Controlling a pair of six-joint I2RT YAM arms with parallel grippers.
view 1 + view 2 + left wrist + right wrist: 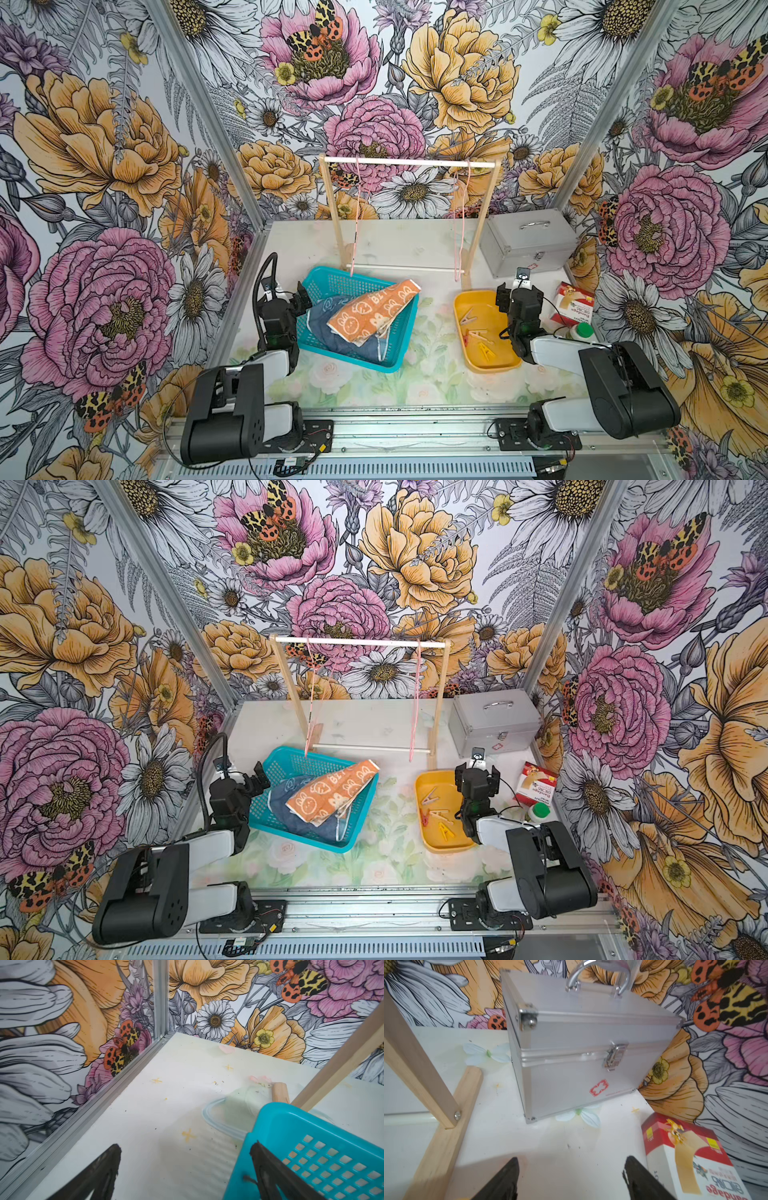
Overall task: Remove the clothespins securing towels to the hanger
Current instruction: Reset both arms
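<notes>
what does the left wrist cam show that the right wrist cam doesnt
Only the left wrist view: a corner of the teal basket, with the open left gripper at its edge. Only the right wrist view: the silver case, the red bandage box and the open right gripper, holding nothing. Both: a leg of the wooden rack, the pale table and the floral wall.

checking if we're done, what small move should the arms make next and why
Probably draw both arms back to rest: the rack holds no towels, four pegs lie in the yellow tray, both towels in the basket, left tool and right tool open, empty.
</notes>
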